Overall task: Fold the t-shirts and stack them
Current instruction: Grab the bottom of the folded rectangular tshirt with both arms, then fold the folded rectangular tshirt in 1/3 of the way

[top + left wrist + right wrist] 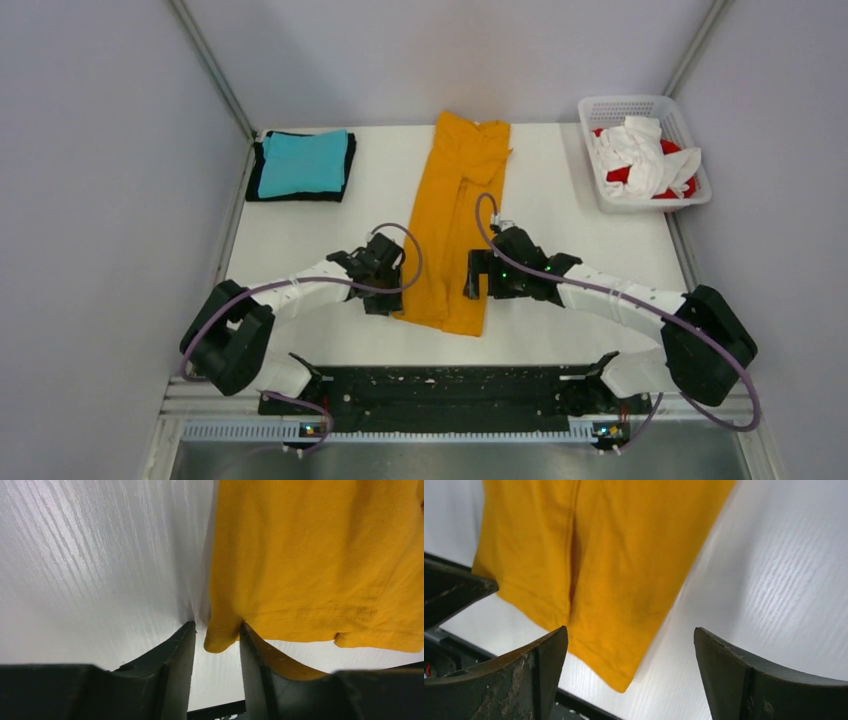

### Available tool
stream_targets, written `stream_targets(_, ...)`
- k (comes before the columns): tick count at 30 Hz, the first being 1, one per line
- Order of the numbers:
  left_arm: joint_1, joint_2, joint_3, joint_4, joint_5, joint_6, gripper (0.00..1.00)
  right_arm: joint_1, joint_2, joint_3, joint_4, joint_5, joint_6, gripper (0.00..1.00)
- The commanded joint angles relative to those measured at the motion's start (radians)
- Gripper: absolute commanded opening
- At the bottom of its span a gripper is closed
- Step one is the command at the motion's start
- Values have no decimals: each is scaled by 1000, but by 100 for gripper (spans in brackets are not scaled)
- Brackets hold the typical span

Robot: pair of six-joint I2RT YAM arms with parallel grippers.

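Observation:
The orange-yellow t-shirt (458, 220) lies folded into a long strip down the middle of the table. My left gripper (392, 293) is at its near left corner. In the left wrist view the jaws (217, 627) stand slightly apart with the shirt's hem corner (220, 640) between them, not pinched. My right gripper (476, 275) is at the near right edge. In the right wrist view it (630, 632) is wide open over the shirt's corner (614, 555). A folded teal shirt (303, 162) lies on a folded black shirt (300, 194) at the far left.
A white lattice basket (600, 108) at the far right holds a crumpled white shirt (640, 150) and a red one (682, 185). Grey walls close in the table on three sides. The black arm mount (440, 385) runs along the near edge.

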Motion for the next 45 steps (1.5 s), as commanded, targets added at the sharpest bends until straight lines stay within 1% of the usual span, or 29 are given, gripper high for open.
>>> stream_targets(1, 3, 28, -6, 48, -10, 19, 39, 104, -78, -34, 8, 75, 95, 94)
stream_targets(3, 5, 36, -1, 50, -7, 23, 28, 155, -72, -38, -17, 92, 118, 93)
stream_targets(4, 5, 38, -1, 50, -6, 26, 19, 180, -66, -35, -28, 101, 129, 92)
stream_targets(5, 4, 39, -3, 50, -6, 26, 4, 208, -57, -31, -41, 103, 137, 91)
stream_targets(6, 4, 39, -7, 52, -4, 24, 0, 236, -49, -26, -54, 111, 150, 90)
stream_targets(10, 5, 9, -49, 70, 28, 14, 0, 326, -6, -22, -79, 149, 211, 85)
stream_targets(13, 5, -25, -92, 76, 58, 5, 0, 341, 24, -37, -66, 163, 242, 77)
stream_targets(16, 5, -60, -127, 70, 60, -3, 0, 343, 36, -57, -45, 173, 260, 66)
stream_targets(18, 5, -76, -144, 70, 73, -9, 0, 343, 37, -75, -33, 171, 278, 57)
stream_targets(21, 5, -95, -166, 73, 106, -23, 0, 348, 20, -112, -28, 177, 311, 46)
stream_targets(25, 3, -137, -209, 70, 132, -44, 0, 354, -9, -176, -21, 165, 368, 17)
stream_targets(28, 3, -183, -242, 61, 166, -66, 0, 383, -51, -212, -35, 150, 407, 3)
stream_targets(30, 2, -220, -260, 40, 196, -78, 0, 417, -85, -221, -52, 121, 434, 0)
stream_targets(35, -48, -353, -312, -5, 281, -120, 0, 510, -177, -229, -85, 33, 510, 0)
stream_targets(38, -68, -416, -313, -39, 317, -140, 0, 522, -223, -220, -99, 2, 535, 0)
stream_targets(42, -69, -464, -243, -62, 317, -131, 0, 520, -256, -164, -142, 52, 504, 0)
stream_targets(45, -68, -446, -166, -35, 281, -87, 0, 496, -249, -110, -155, 103, 456, 0)
